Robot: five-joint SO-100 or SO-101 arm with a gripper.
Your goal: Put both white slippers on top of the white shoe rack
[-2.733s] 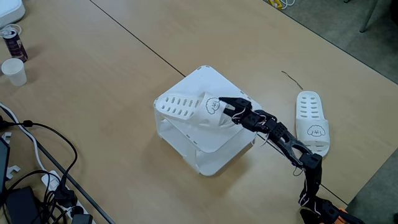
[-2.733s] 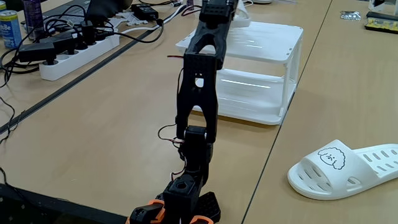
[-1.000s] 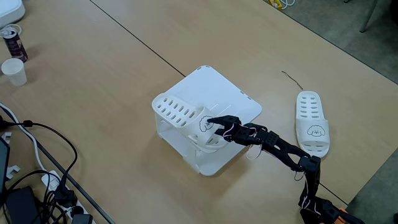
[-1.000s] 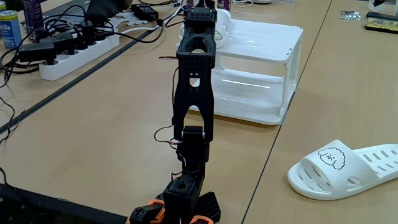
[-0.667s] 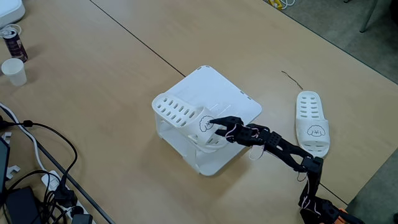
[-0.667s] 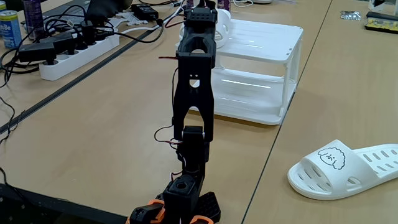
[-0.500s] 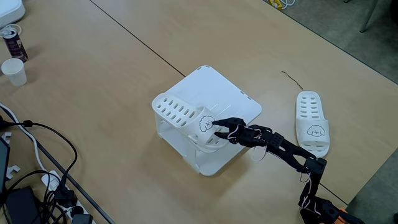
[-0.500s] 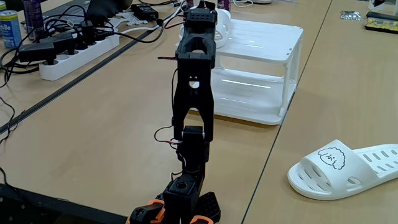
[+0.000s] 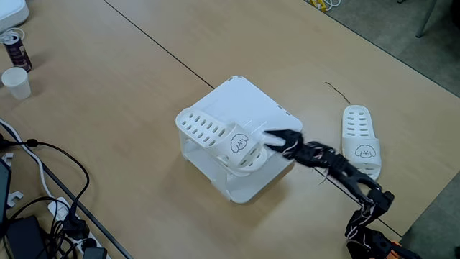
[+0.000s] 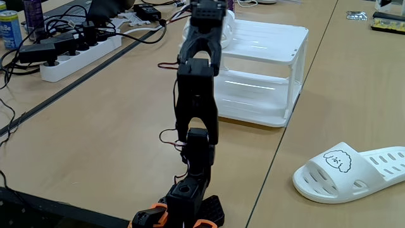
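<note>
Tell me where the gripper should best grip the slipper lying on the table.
Probably the strap edge of the slipper on the table: the band arches over the sole, leaving a gap for one finger. Come from above at the open heel end, which faces away from the arm's base.

Wooden table (image 9: pixel 129 79), grey floor (image 9: pixel 402 43) beyond.

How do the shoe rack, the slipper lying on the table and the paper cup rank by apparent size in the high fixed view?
1. The white shoe rack, clearly largest.
2. The slipper on the table.
3. The paper cup, smallest, though it sits near the frame edge.
</note>
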